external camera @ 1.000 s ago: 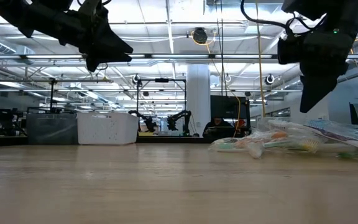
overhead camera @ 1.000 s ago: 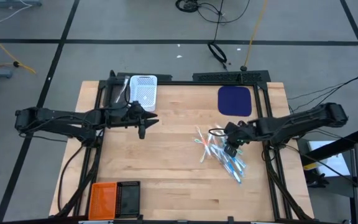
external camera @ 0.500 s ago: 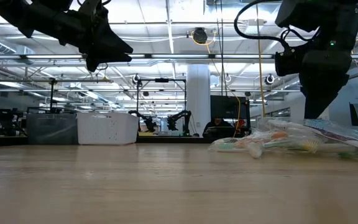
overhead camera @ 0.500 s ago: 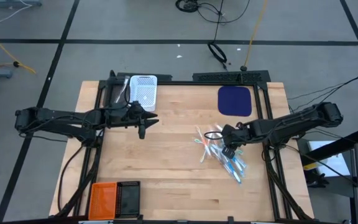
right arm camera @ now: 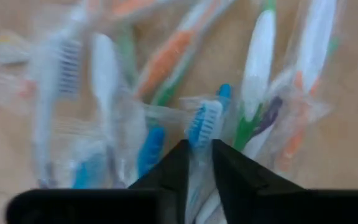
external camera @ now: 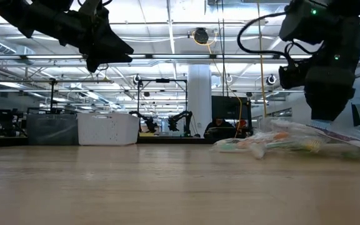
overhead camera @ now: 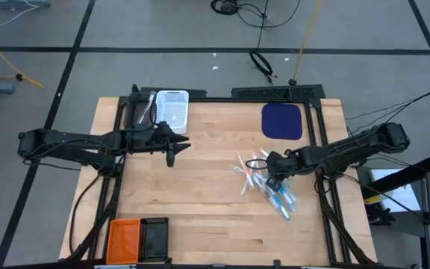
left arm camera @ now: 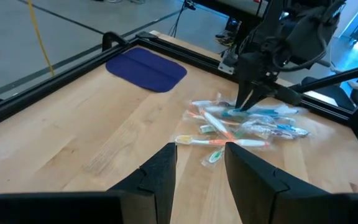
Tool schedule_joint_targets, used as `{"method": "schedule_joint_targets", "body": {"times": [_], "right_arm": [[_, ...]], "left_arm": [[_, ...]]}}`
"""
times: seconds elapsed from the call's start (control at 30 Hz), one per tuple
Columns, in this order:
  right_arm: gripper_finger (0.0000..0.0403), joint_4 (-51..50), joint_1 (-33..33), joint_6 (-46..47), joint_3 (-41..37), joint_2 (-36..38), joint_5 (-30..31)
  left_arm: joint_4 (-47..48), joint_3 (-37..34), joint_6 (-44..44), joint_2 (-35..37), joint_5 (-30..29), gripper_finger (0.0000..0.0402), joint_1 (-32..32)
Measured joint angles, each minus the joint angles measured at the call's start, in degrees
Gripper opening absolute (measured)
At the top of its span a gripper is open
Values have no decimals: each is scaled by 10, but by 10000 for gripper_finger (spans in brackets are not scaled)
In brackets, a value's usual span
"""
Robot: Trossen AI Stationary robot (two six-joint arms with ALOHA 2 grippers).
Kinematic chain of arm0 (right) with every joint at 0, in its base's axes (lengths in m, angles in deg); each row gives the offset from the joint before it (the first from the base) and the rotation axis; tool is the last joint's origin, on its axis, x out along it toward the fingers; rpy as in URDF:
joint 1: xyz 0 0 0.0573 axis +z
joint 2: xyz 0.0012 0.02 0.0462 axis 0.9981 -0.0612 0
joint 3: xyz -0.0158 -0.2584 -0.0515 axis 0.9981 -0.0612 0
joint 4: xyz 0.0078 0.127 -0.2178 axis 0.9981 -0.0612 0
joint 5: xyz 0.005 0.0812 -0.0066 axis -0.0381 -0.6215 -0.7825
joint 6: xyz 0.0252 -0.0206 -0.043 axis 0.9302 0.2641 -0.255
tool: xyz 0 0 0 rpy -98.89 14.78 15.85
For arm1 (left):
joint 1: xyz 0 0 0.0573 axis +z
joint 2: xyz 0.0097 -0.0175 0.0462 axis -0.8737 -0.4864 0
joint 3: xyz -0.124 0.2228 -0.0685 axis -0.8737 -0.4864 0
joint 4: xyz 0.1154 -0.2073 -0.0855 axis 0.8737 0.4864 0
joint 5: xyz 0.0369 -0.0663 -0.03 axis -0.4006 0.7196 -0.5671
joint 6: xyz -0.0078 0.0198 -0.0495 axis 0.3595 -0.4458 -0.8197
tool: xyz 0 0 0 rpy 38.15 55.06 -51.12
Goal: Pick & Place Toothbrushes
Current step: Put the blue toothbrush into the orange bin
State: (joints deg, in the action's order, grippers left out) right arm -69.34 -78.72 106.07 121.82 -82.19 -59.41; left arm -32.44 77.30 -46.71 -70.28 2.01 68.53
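Note:
Several toothbrushes (overhead camera: 263,183) in clear wrappers, with blue, white, orange and green handles, lie in a loose heap on the right half of the wooden table; the heap shows also in the left wrist view (left arm camera: 241,124) and the low view (external camera: 274,142). My right gripper (overhead camera: 272,181) is down in the heap, its fingers pointing at the table and narrowly apart around a blue-and-white toothbrush (right arm camera: 204,121). My left gripper (overhead camera: 172,155) hangs open above the left half of the table, well clear of the heap. My right gripper (right arm camera: 198,163) comes from above, pointing down, with one finger on either side of the blue-and-white toothbrush just below its bristle head (right arm camera: 199,135). The toothbrush lies along the gap between the fingers and still rests in the heap among the others.
A white basket (overhead camera: 173,107) sits at the far left edge and a dark blue mat (overhead camera: 283,120) at the far right. An orange basket (overhead camera: 123,239) and a black one (overhead camera: 154,236) stand at the near left edge. Bare wood lies between the arms.
My right gripper has come down from above the heap until its fingertips stand among the toothbrushes, shifting slightly toward the table's left. The heap itself has not shifted.

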Motion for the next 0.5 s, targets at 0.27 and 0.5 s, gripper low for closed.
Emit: {"method": "schedule_joint_targets", "body": {"times": [0.27,0.5], "right_arm": [[1,17,0,7,-6,3,0],[0,18,0,-17,13,28,26]], "left_arm": [[0,0,0,0,0,136,0],[-1,0,0,0,0,136,0]]}}
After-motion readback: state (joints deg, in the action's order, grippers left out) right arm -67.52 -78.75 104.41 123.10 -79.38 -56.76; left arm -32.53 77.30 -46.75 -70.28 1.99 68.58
